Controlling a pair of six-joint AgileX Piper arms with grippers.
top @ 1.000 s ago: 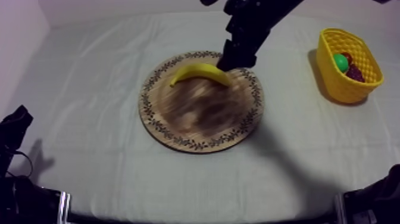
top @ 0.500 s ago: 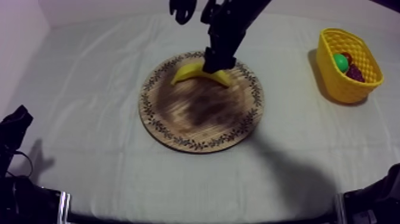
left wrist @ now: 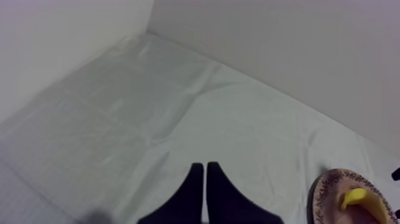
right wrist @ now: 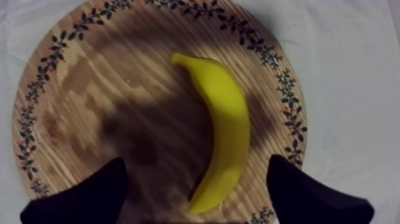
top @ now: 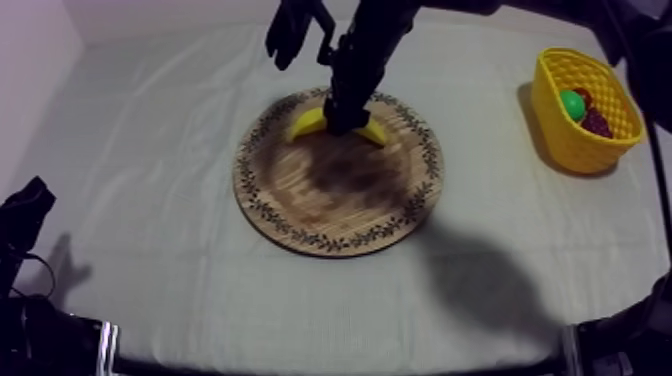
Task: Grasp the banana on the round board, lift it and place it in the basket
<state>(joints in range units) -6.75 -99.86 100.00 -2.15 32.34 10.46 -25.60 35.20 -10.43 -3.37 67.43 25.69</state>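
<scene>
Banana point(top: 303, 124): middle hidden behind right gripper point(top: 345, 120) (both ends show). Yellow basket point(top: 562, 142): wall half-hides fruit point(top: 572, 104) inside.

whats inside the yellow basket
Inside the yellow basket lie a green fruit and a dark red fruit. Its wall hides the bottom, so anything beneath them cannot be seen.

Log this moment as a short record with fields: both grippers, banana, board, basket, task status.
left gripper: fingers shut on nothing, low at the left side of the table
right gripper: fingers open, above the banana, not closed on it
banana: lying on the wooden board, near its far rim
wooden board: mid-table
yellow basket: at the table's right; holds a green item and a dark red item
task status: banana not yet grasped
</scene>
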